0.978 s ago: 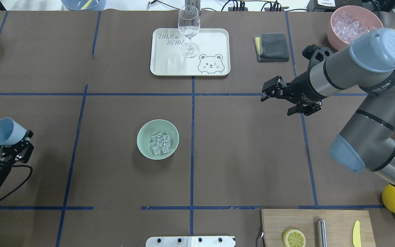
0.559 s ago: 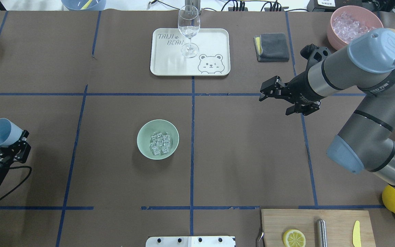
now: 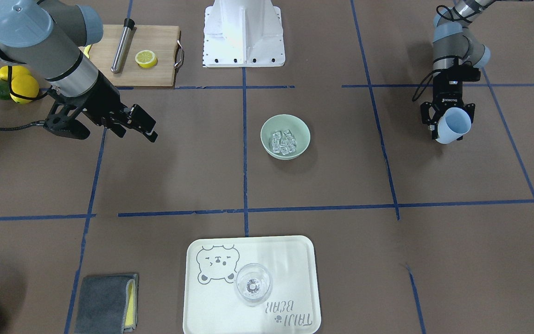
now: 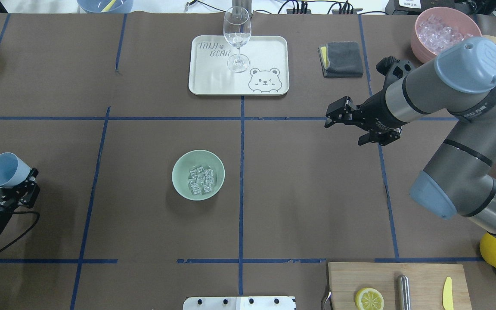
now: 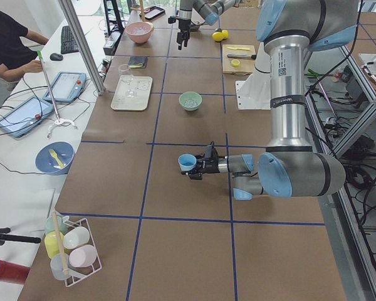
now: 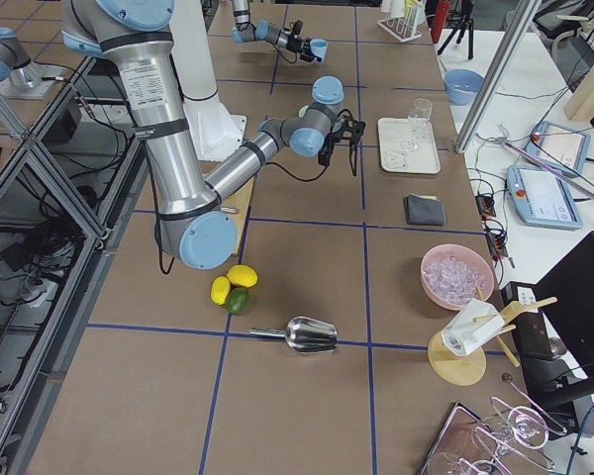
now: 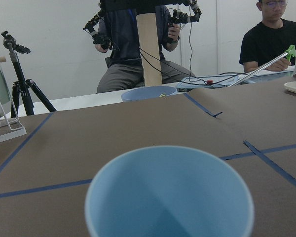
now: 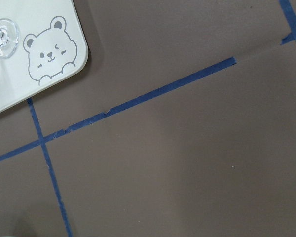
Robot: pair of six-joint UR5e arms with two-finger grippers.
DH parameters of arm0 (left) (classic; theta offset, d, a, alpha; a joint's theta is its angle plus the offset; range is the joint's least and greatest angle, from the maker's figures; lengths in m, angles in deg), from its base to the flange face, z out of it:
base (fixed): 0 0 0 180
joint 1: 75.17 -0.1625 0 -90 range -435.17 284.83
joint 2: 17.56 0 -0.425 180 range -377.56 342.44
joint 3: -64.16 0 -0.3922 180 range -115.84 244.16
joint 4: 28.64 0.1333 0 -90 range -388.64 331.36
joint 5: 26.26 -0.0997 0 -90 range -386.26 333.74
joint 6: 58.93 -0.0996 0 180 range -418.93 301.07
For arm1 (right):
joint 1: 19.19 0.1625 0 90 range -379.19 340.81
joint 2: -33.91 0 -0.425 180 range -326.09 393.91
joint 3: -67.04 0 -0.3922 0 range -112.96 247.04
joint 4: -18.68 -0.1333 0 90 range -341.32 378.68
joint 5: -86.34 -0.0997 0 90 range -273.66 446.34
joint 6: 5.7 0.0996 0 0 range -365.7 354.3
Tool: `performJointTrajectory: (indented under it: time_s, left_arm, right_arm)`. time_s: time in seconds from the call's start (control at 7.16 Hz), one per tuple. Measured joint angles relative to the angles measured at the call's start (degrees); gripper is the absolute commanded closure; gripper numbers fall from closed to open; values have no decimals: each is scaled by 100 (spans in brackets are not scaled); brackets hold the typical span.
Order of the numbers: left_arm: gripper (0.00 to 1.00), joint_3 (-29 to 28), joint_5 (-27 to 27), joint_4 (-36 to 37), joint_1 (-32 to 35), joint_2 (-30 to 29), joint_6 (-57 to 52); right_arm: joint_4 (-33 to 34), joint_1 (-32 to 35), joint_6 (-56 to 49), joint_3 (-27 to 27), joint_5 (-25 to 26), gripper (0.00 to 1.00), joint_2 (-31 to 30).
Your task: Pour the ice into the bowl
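grey arms (image 4: 420, 92) w/ blue caps (image 4: 467, 64)

Left gripper (image 4: 10, 181): displaced over the last second. It came down a little, with barely any sideways movement. It now sits slightly nearer the robot's edge of the table than at the start.

Light blue tapered plastic cup (image 4: 6, 168): carried along between the left fingers. Its open mouth appears to point a little more upward than before, though the overhead angle makes the tilt hard to confirm.

Right gripper (image 4: 334, 115): a small drift only. The fingertips have edged towards the robot's left, and the grey forearm behind them has shifted with them.
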Motion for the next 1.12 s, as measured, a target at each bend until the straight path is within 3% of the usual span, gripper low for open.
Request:
performJointTrajectory:
  time_s: [0.7, 0.98, 1.12]
  left_arm:
    - [67, -154, 151, 6, -36, -79, 205]
    - [11, -159, 209, 4, -40, -93, 205]
    - [0, -159, 216, 0, -40, -92, 197]
  right_arm:
    - [-7, -47, 9, 3, 4, 0, 8]
    - [-7, -55, 12, 6, -2, 0, 29]
    - [-7, -57, 15, 0, -3, 0, 38]
